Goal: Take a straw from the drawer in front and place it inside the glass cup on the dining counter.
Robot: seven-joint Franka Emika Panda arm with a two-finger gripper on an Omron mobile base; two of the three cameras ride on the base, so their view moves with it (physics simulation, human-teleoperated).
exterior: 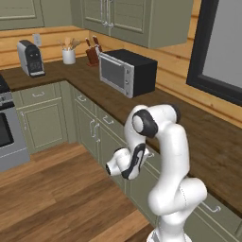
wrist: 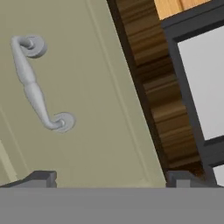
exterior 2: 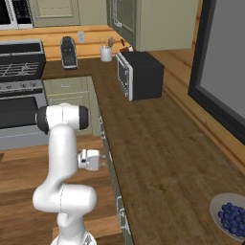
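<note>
I'm at the very start of this job, by my reading. My claw [wrist: 111, 177] faces the front of the drawer [wrist: 78, 87], and in the hand view I see its sage-green panel tilted across the picture with the silver bar handle [wrist: 35, 85] off to the upper left of my fingertips [wrist: 41, 177]. The drawer looks shut: its front sits flush under the edge of the dark wood countertop [wrist: 148, 87], and no interior shows. The two fingertips stand wide apart with nothing between them, so the claw is open and empty, and it is not yet on the handle.

From the left base view the arm is folded low, with the hand [exterior: 120, 163] held just in front of the row of cabinet drawers [exterior: 108, 120] below the microwave [exterior: 127, 71].

The straw is presumably inside the closed drawer; I can't see it. Everything is left: grip the handle, pull the drawer out, pick the straw, drive to the dining counter and drop it into the glass cup.
</note>
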